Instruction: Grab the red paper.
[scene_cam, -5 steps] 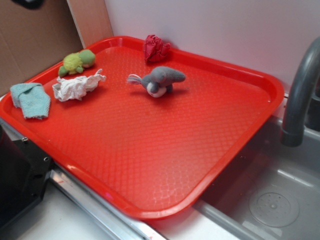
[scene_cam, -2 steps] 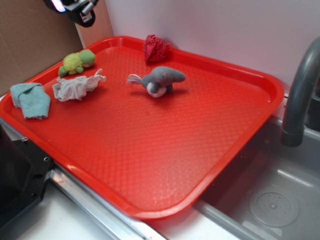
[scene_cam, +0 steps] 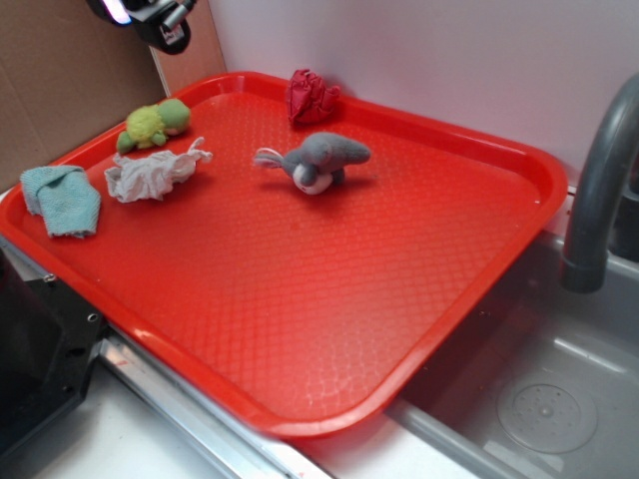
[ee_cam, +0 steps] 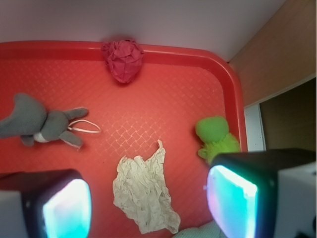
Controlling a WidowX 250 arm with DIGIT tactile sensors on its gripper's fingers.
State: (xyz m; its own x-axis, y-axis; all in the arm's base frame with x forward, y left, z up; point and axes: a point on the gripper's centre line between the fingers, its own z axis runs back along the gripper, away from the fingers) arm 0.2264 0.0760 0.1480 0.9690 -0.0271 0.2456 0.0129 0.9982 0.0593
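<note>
I have the gripper [ee_cam: 148, 208] high above the left end of the red tray [scene_cam: 329, 329]; in the exterior view only its underside shows at the upper left of the frame, well apart from anything on the tray; in the wrist view the two fingers [ee_cam: 59, 208] stand spread wide at the lower corners, pads glowing, nothing between them.

The red paper [scene_cam: 312, 96] sits at the top centre of the exterior frame, pushed up against the tray's back rim and close to the white wall; in the wrist view it lies at the top, a little left of centre, clear of the other things; the grey plush toy [scene_cam: 321, 161] is the nearest neighbour, just below it in the exterior frame, not touching.

Directly under my fingers right now is the white crumpled paper [ee_cam: 143, 196], with the green plush toy [ee_cam: 216, 139] to its right in the wrist view and a pale blue cloth [scene_cam: 63, 198] at the left edge of the exterior frame; if I came straight down from here I would take the white wad, the wrong thing; I judge a long traverse toward the back rim is needed first.

The risks I see at the target: the wad is tight to the rim and wall, so a far finger may strike the rim or ride up on it; the paper is light, so a glancing touch could roll it away; its colour is close to the tray's, which makes the edges hard to judge.
</note>
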